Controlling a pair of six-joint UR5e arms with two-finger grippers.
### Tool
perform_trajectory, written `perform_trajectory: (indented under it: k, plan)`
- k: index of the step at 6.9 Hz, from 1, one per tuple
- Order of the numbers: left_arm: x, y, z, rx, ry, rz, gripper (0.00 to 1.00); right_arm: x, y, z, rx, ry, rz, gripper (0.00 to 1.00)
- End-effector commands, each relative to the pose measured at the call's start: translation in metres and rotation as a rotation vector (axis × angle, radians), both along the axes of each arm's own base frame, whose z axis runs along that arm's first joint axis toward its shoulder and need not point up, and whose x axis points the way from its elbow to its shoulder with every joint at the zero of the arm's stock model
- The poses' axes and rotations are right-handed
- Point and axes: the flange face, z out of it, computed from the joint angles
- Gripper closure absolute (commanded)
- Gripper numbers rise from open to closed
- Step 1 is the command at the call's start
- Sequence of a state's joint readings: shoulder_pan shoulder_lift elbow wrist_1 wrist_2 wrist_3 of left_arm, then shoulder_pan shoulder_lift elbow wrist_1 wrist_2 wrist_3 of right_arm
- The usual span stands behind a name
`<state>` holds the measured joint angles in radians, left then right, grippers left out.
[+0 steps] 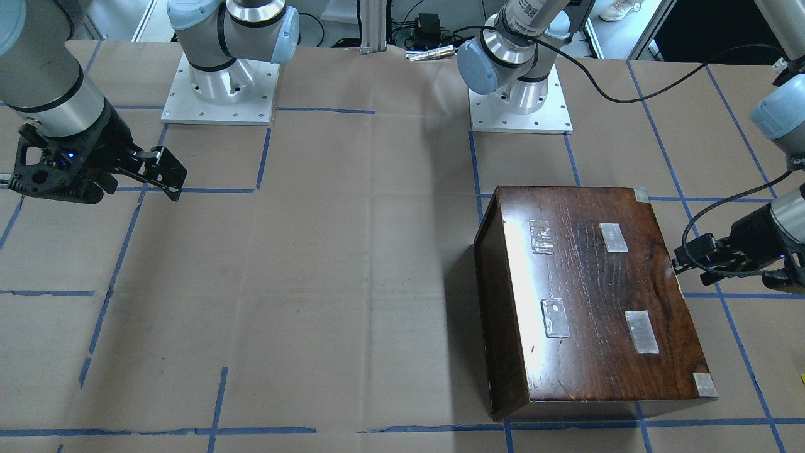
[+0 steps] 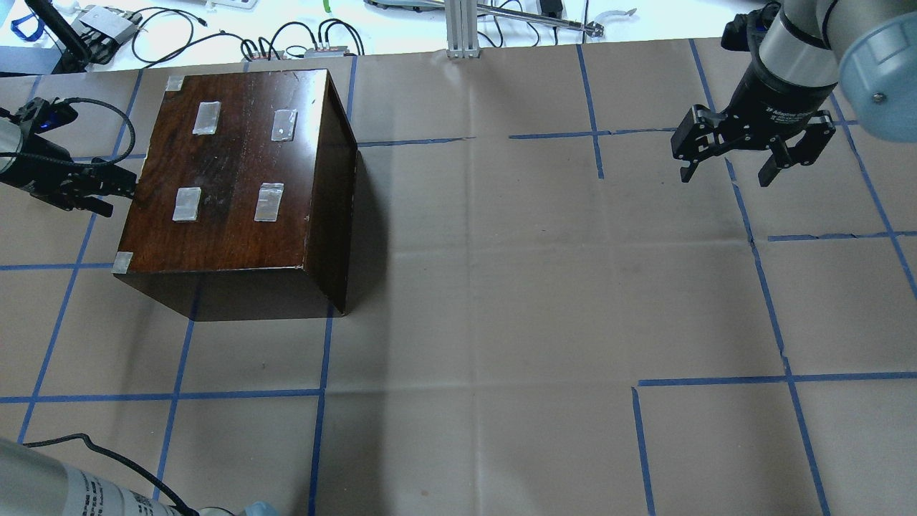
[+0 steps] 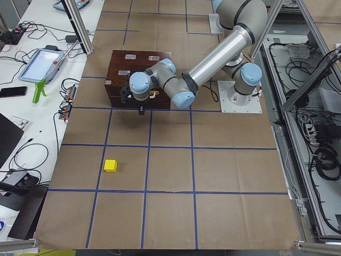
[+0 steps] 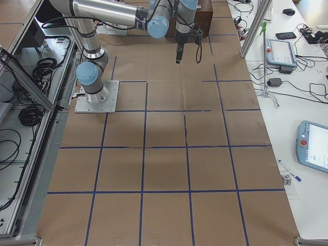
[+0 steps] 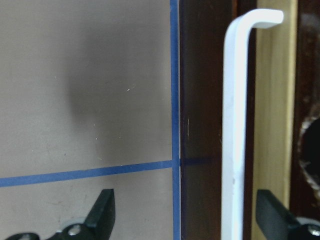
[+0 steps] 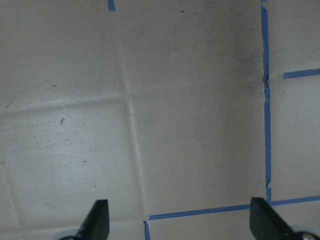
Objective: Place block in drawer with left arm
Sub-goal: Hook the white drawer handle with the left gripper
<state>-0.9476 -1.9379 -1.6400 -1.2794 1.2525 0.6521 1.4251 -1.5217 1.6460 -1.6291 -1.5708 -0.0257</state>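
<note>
Block (image 3: pixel 110 166) lies on the table (image 3: pixel 224 176) between the cabinet (image 2: pixel 236 165) and the left end, nearer the operators' edge and well apart from both arms. It is roughly cubic with no long axis, its faces about square to the tape lines (image 3: pixel 149 191). Drawer (image 5: pixel 305 75) front faces the left end; its length is hidden. Left gripper (image 5: pixel 186 215) stands spread, a white handle (image 5: pixel 235 125) between its fingers. Right gripper (image 2: pixel 727 168) hangs spread, right of the cabinet.

The dark-brown cabinet (image 2: pixel 236 179) occupies the overhead view's upper left. The yellow block (image 3: pixel 110 166) lies well apart, open paper (image 3: pixel 170 176) all round.
</note>
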Motion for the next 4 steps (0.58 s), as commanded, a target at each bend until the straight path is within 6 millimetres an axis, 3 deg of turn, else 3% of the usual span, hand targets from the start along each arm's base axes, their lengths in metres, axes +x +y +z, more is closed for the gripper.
perform_trajectory:
  k: [1, 4]
  plan:
    - [0.0012, -0.0043, -0.0107, 0.0, 0.005, 0.0, 0.01, 0.0, 0.0, 0.0, 0.0, 0.0, 0.0, 0.0]
    - [0.0074, -0.0031, -0.0061, -0.011, -0.007, 0.007, 0.01, -0.0001, -0.0004, -0.0008, 0.002, 0.0, 0.0, 0.0]
